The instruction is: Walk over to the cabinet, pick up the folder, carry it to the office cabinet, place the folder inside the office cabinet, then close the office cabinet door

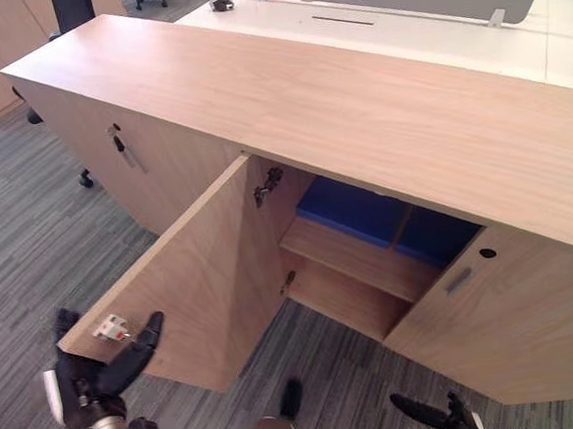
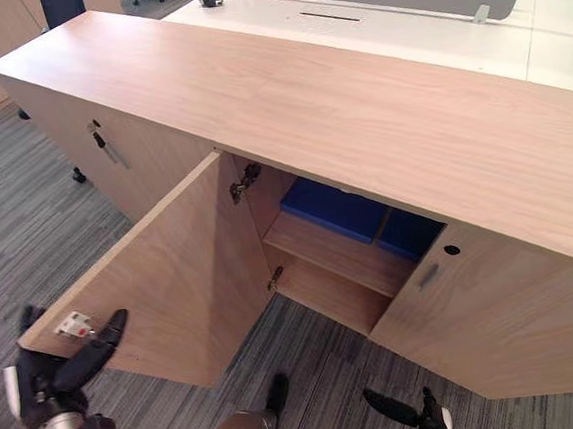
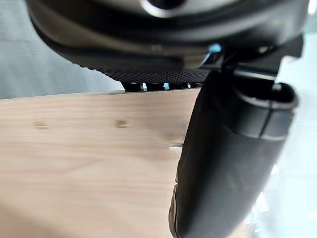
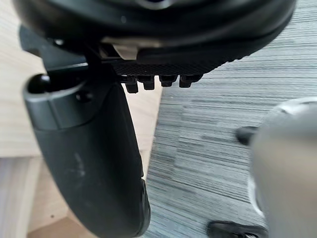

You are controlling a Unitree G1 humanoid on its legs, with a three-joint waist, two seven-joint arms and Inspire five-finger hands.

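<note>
Two blue folders are side by side on the upper shelf (image 1: 356,261) inside the light wooden office cabinet (image 1: 358,108). The cabinet's left door (image 1: 201,272) stands swung wide out toward me. My left hand (image 1: 90,377) is at the door's free edge, low on the left, open, with its thumb and fingers spread on either side of a small white catch (image 1: 111,328). In the left wrist view the thumb (image 3: 223,163) lies straight along the door's wood (image 3: 74,163). My right hand (image 1: 450,419) hangs low and open over the carpet, holding nothing.
The compartment's right door (image 1: 517,325) is closed and has a small handle (image 1: 459,280). Another closed door with a key (image 1: 120,147) is further left. A white desk (image 1: 431,31) stands behind the cabinet. Grey striped carpet (image 1: 28,247) lies to the left of the open door.
</note>
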